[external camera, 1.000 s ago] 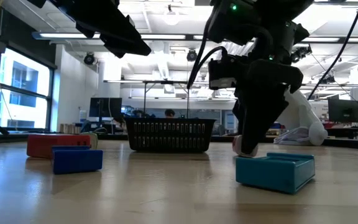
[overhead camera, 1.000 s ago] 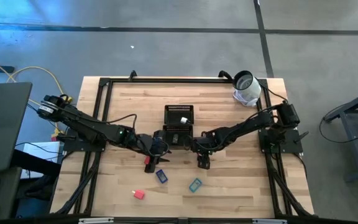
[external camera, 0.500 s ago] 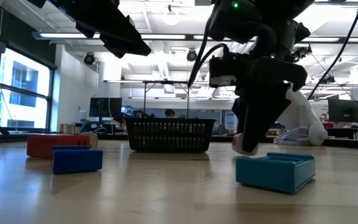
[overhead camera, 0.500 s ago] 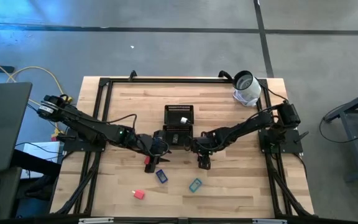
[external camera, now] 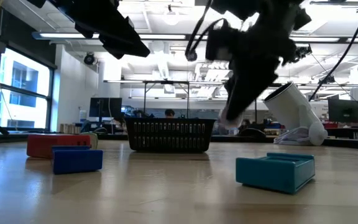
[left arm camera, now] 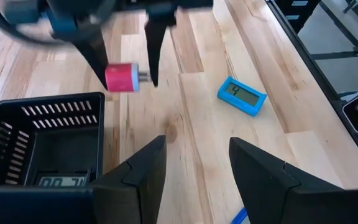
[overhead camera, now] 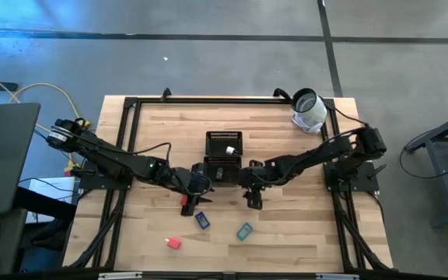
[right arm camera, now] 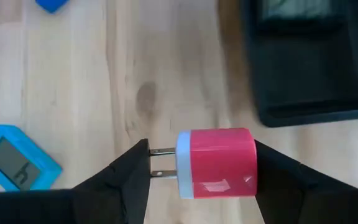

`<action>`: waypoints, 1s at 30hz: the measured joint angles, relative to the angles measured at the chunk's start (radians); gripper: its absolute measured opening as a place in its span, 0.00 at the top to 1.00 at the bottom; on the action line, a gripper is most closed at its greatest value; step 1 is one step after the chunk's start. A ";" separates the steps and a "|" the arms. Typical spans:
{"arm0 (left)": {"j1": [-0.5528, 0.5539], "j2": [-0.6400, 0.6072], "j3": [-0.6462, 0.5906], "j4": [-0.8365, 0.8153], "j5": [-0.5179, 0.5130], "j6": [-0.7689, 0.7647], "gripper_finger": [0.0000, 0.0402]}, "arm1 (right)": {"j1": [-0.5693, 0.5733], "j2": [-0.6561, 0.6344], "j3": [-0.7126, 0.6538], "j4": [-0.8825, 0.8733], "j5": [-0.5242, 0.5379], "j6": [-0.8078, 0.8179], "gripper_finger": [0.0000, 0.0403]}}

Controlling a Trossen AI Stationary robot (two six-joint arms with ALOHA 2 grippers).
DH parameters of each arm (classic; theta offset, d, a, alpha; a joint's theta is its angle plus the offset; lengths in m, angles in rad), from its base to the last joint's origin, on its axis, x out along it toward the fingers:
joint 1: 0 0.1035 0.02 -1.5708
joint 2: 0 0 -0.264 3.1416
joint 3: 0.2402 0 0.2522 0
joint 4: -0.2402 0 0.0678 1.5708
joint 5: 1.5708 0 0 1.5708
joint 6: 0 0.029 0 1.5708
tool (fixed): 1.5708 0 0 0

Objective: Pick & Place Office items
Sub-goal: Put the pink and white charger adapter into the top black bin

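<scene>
My right gripper [overhead camera: 253, 199] hangs just off the near right corner of the black mesh tray [overhead camera: 224, 155] and is shut on a red-and-white plug [right arm camera: 216, 163]. My left gripper [left arm camera: 194, 163] is open and holds nothing, poised above the table at the tray's near left corner. On the table nearer the front lie a red block [overhead camera: 187, 206], a blue block [overhead camera: 202, 220], a teal clock [overhead camera: 244, 231] and a small red piece [overhead camera: 173, 243]. The tray holds small items in both compartments. My right gripper pinches the plug lengthwise: one finger [right arm camera: 124, 180] meets the tips of the metal prongs [right arm camera: 159, 162], the other is on the red rear end [right arm camera: 251, 163]. The fingers slant down from the table's right side. The plug lies level across them, lifted clear of the table [external camera: 229, 123].
A white-and-grey roll [overhead camera: 308, 109] lies at the table's far right corner. The black frame rails [overhead camera: 131, 117] run along the table's sides. Bare wood lies between the tray and the loose items in front.
My right gripper has risen off the table with the plug still in its fingers and has tipped less steeply. The plug, which was at table height a second ago, now hangs clear above it. My left gripper has kept still.
</scene>
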State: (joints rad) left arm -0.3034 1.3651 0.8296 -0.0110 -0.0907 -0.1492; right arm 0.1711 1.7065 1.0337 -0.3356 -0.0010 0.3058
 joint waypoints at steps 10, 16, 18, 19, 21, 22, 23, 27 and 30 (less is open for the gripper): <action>0.008 0.000 0.000 0.000 -0.003 -0.046 0.57 | 0.030 -0.211 0.000 -0.007 0.159 -0.058 0.47; 0.044 0.000 0.000 0.086 -0.003 -0.138 0.57 | 0.099 -0.277 -0.001 0.000 0.351 -0.145 0.47; 0.062 0.000 0.000 0.124 -0.002 -0.176 0.57 | 0.121 -0.276 0.001 0.009 0.407 -0.176 0.47; 0.073 0.000 0.000 0.145 0.003 -0.197 0.57 | 0.133 -0.275 0.000 0.001 0.432 -0.183 0.47; 0.095 0.000 0.000 0.190 0.008 -0.240 0.57 | 0.149 -0.275 0.000 0.003 0.468 -0.201 0.47; 0.107 0.000 0.000 0.213 0.010 -0.268 0.57 | 0.155 -0.275 0.000 0.005 0.483 -0.208 0.47; 0.120 0.000 0.000 0.235 0.014 -0.298 0.57 | 0.159 -0.274 0.000 0.010 0.499 -0.216 0.47; 0.176 0.000 0.000 0.342 0.101 -0.428 0.57 | 0.173 -0.266 0.000 0.066 0.555 -0.283 0.47; 0.208 0.005 0.000 0.420 0.172 -0.491 0.57 | 0.183 -0.268 0.000 0.129 0.579 -0.346 0.47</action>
State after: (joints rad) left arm -0.0953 1.3704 0.8299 0.4095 0.0812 -0.6398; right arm 0.3544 1.4387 1.0336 -0.2066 0.5782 -0.0403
